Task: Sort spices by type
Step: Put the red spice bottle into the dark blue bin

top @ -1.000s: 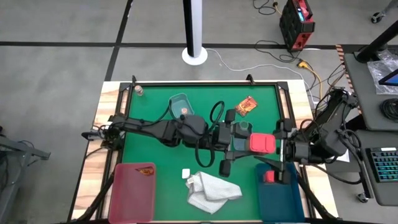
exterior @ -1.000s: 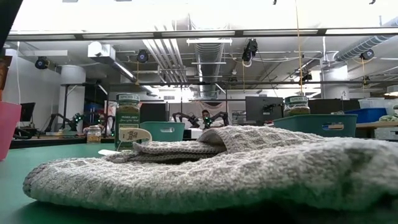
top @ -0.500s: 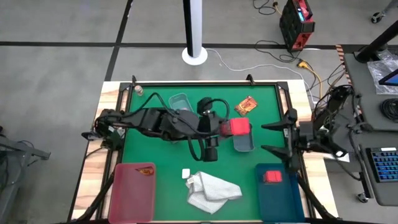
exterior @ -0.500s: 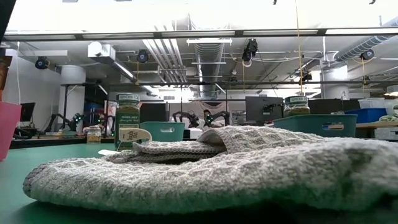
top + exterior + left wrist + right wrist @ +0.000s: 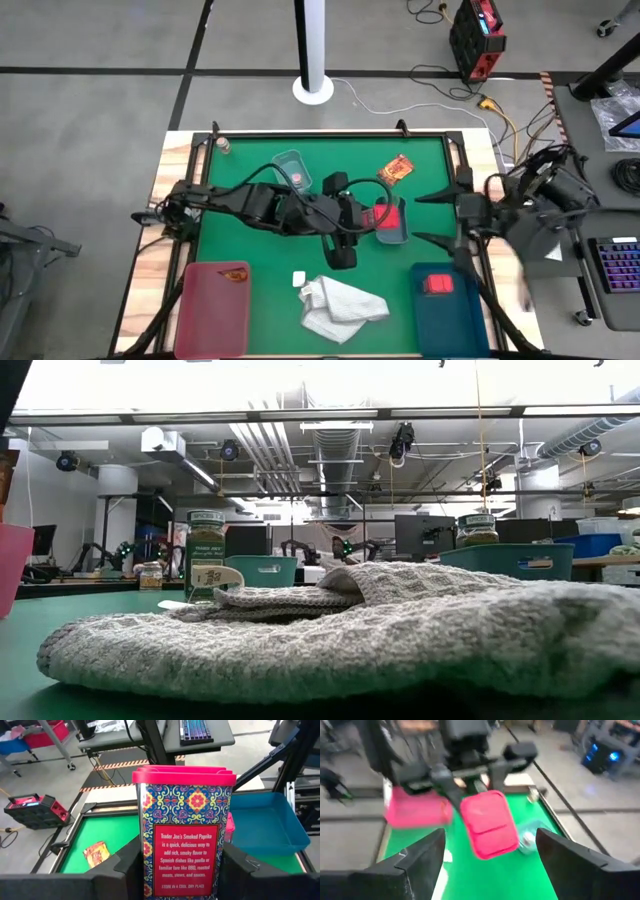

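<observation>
My left gripper [image 5: 385, 217] reaches in from the table's left to its middle and is shut on a red tin [image 5: 184, 820] with a patterned label and a pink-red lid. The tin hangs above a pale tray [image 5: 392, 232]. My right gripper [image 5: 432, 220] stands open near the right edge, a little to the right of the tin. It faces the tin [image 5: 490, 822] with nothing between its fingers. A red block [image 5: 435, 284] lies in the dark blue tray [image 5: 450, 310]. One packet [image 5: 397, 170] lies on the green mat. Another packet [image 5: 232, 272] lies in the pink tray [image 5: 210, 315]. My left gripper pinches the tin's two narrow sides [image 5: 143, 862] between its two fingers [image 5: 127, 870], low on the tin's body. The fingers come from the table's left, slanting a little downward. The tin is tipped with its lid facing my right gripper, lifted clear of the table and the tray.
A white cloth [image 5: 342, 306] lies at the near middle and fills the low view's foreground [image 5: 350, 640]. A second pale tray [image 5: 288, 165] sits at the far middle. A greenish jar [image 5: 206, 555] and a small jar [image 5: 225, 146] also stand on the table.
My left gripper has carried the red tin from beside my right gripper toward the table's middle and tipped its wrist. The tin has stayed lifted. My right gripper has drawn back toward the right edge, with nothing in it.
</observation>
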